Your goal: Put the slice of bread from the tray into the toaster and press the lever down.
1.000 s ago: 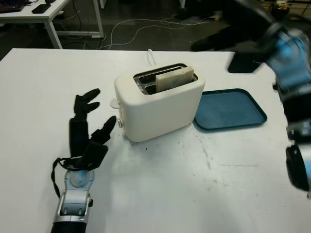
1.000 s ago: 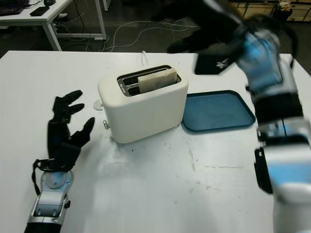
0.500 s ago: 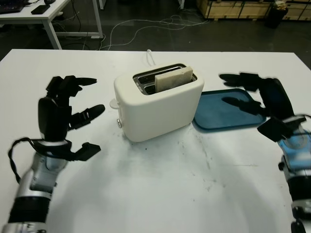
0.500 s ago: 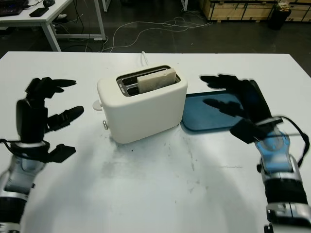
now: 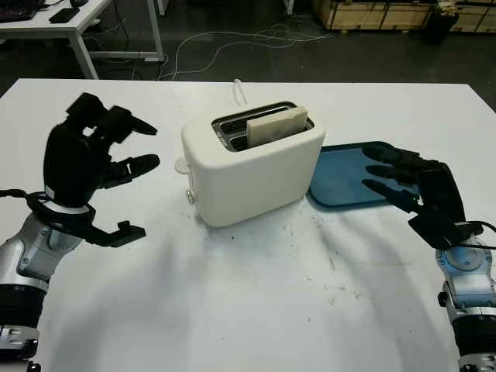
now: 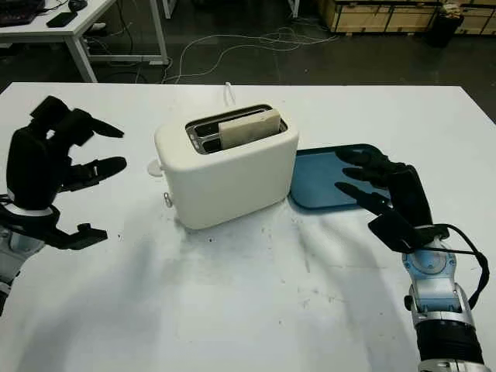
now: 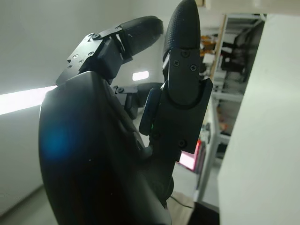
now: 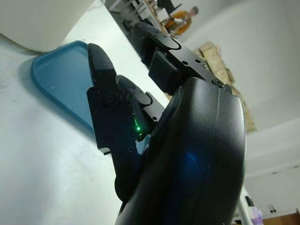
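Observation:
A slice of bread [image 5: 277, 125] stands in the near slot of the cream toaster [image 5: 252, 167] at the table's middle, its top poking above the rim. The lever [image 5: 190, 197] sits on the toaster's left end. The blue tray [image 5: 350, 174] lies to the toaster's right with nothing on it. My left hand [image 5: 105, 167] is raised above the table to the left of the toaster, open and holding nothing. My right hand [image 5: 409, 188] hovers over the tray's near right corner, open.
A white cable [image 5: 241, 91] runs back from the toaster over the table's far edge. Beyond the table stand a white desk [image 5: 85, 27] and loose cables on the dark floor. Bare table [image 5: 256, 310] stretches in front of the toaster.
My left hand has risen a little higher above the table. My right arm has swung down from above the far side to the tray's near right corner.

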